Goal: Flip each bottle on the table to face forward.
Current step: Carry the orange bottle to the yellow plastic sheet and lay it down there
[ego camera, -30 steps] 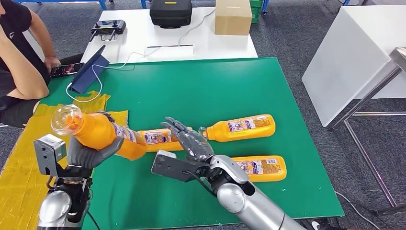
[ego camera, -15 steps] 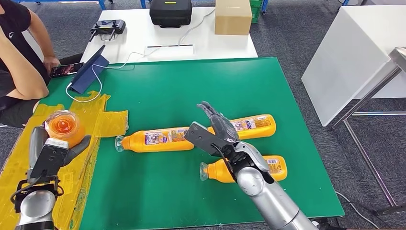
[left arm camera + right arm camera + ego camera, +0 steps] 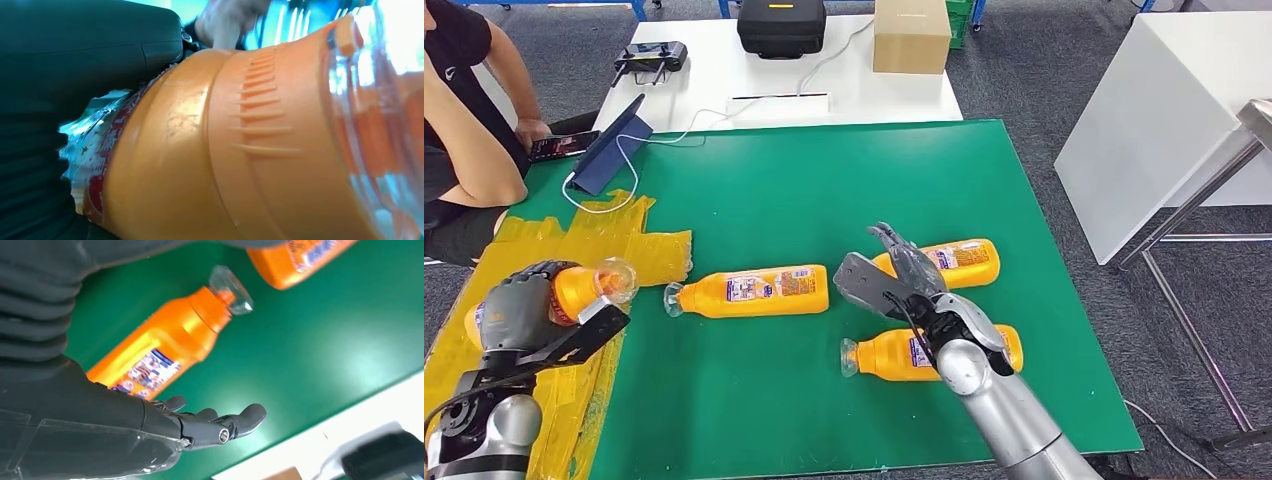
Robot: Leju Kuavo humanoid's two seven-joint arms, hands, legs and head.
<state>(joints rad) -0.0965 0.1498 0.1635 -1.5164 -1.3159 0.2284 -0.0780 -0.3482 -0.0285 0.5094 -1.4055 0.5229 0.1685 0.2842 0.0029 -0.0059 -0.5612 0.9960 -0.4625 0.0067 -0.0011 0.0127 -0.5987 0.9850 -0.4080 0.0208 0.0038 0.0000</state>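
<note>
Over the yellow tape at the table's left edge, left hand (image 3: 519,305) is gripping an orange bottle (image 3: 574,287); set it down label-up. Right hand (image 3: 911,278) is hovering empty, fingers spread, above the far bottle (image 3: 949,258).

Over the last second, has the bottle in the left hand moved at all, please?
Yes. The left hand has carried its bottle leftward, off the green mat and over the yellow tape.

Green table (image 3: 824,190), three orange bottles (image 3: 749,291) lying flat, yellow tape patch (image 3: 639,250) at left edge
</note>
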